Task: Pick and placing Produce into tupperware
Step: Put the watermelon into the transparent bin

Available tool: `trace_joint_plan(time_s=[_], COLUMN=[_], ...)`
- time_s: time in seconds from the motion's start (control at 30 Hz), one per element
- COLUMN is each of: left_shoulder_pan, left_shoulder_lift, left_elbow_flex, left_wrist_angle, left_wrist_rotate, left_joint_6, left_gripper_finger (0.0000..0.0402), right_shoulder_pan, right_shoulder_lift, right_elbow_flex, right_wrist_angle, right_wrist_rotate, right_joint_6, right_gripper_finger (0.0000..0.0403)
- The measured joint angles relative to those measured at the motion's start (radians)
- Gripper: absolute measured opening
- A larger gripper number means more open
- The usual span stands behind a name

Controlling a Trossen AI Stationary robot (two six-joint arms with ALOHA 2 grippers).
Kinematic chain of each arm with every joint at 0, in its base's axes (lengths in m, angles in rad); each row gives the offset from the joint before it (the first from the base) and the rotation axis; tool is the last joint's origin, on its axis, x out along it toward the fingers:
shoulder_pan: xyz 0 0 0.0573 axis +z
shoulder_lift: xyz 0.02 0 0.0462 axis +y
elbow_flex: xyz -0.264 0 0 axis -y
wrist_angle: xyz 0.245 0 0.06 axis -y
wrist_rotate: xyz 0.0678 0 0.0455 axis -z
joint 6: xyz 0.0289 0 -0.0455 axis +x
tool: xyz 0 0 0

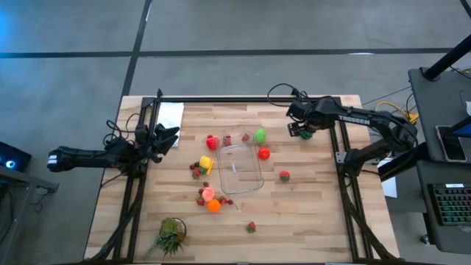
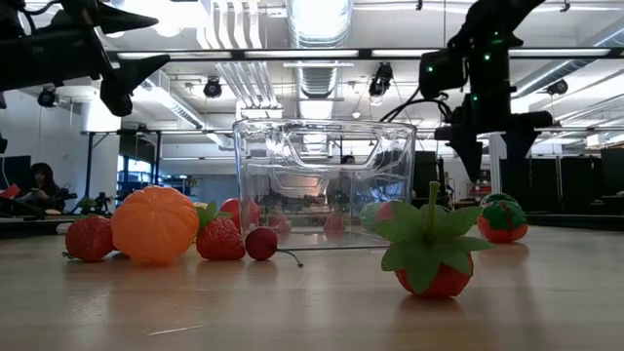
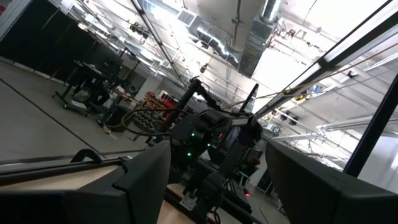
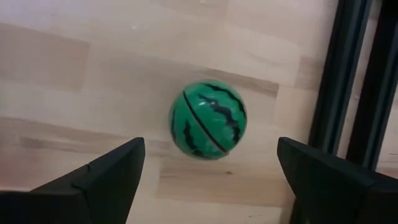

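1. The desk (image 1: pixel 309 213) fills the middle of the high view, a pale wooden top with a black frame along both sides.
2. The two arms come in from opposite edges. The left hand (image 1: pixel 168 137) hangs at the left of the frame, lifted well off the desk, fingers parted and holding nothing. The right hand (image 1: pixel 303 131) is at the upper right, tipped down over the wood, fingers spread wide and empty.
3. The clear container (image 1: pixel 241 166) stands upright at the centre of the frame, its long axis running top to bottom. It looks empty, though reflections in its walls make that hard to swear to.
4. Most of the produce (image 1: pixel 208 165) lies loose around the container, mainly to its left and above it, with a few pieces to the right and below.
5. The small striped green ball (image 4: pixel 208 121) is the piece that counts, I'd say. In the right wrist view it sits on the wood directly between the right hand's open fingers, beside the black frame rail, untouched. The right arm is far nearer it. From above, the hand hides most of it.
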Motion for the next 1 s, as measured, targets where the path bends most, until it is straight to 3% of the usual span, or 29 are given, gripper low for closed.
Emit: trace_joint_plan(time_s=[0.33,0.47,0.7,1.0], left_shoulder_pan=[0.000,0.000,0.000,0.000], left_shoulder_lift=[0.013,0.028,0.049,0.049], left_elbow_flex=[0.000,0.000,0.000,0.000], left_wrist_angle=[0.002,0.001,0.002,0.002], left_wrist_rotate=[0.000,0.000,0.000,0.000], left_joint_6=[0.000,0.000,0.000,0.000], left_gripper_finger=[0.0249,0.0249,0.0249,0.0249], right_shoulder_pan=[-0.026,-0.028,-0.027,-0.087], right_shoulder_lift=[-0.037,-0.037,-0.038,-0.033], right_elbow_flex=[-0.036,-0.035,-0.035,-0.069], right_wrist_angle=[0.064,0.048,0.047,0.121], right_wrist_rotate=[0.041,0.080,0.079,-0.044], right_joint_6=[-0.031,-0.168,-0.050,-0.108], right_gripper_finger=[0.0359,0.0359,0.0359,0.0359])
